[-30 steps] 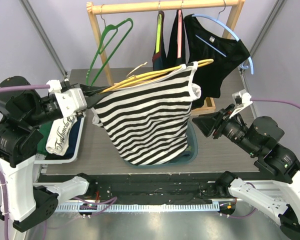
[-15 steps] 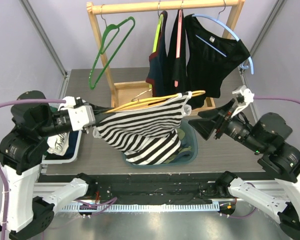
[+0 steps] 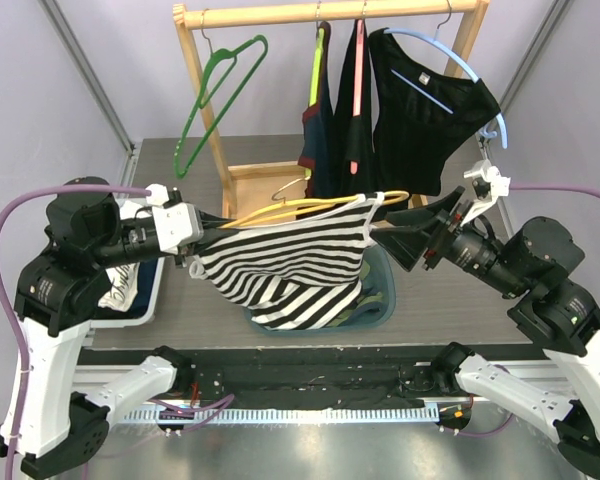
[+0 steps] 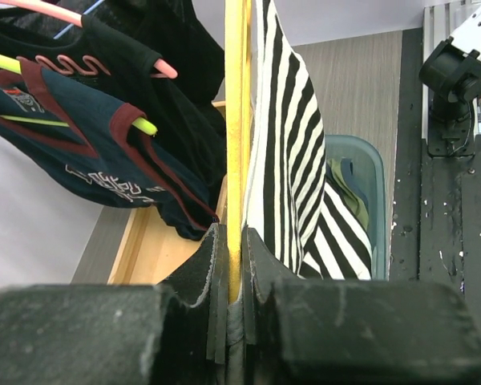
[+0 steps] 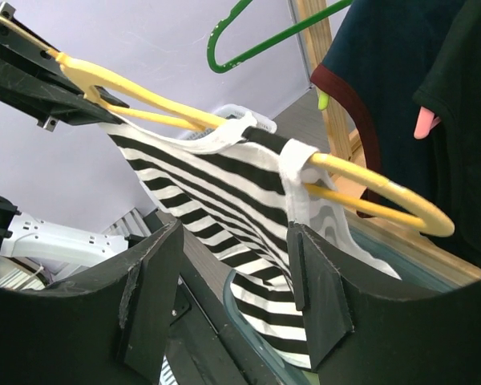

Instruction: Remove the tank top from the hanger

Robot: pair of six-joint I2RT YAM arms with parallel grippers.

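Holding the yellow hanger point(image 3: 310, 205) over the tabletop, my left gripper point(image 4: 234, 241) has its fingers clamped on the hanger's left end. The striped tank top point(image 3: 285, 260) hangs on it, hem sagging into the teal bin point(image 3: 385, 292) mid-table. My right gripper point(image 5: 234, 241) has its fingers apart, near the hanger's right end.

Light is bright & even in all 3 views, shadows soft, no hard edges. Top view is sharp, w/ slight wide-angle bend at the borders; metal front panel point(image 3: 310, 450) shows mild glare. Left wrist view: left end effector point(image 4: 234, 241) is near the lens, dark & soft-focus, while the yellow hanger point(image 4: 236, 120) is crisp further out. Right wrist view: right end effector point(image 5: 236, 241) is dark, slightly blurred; striped tank top point(image 5: 224, 200) is clear vs. a bright pale wall point(image 5: 128, 40).
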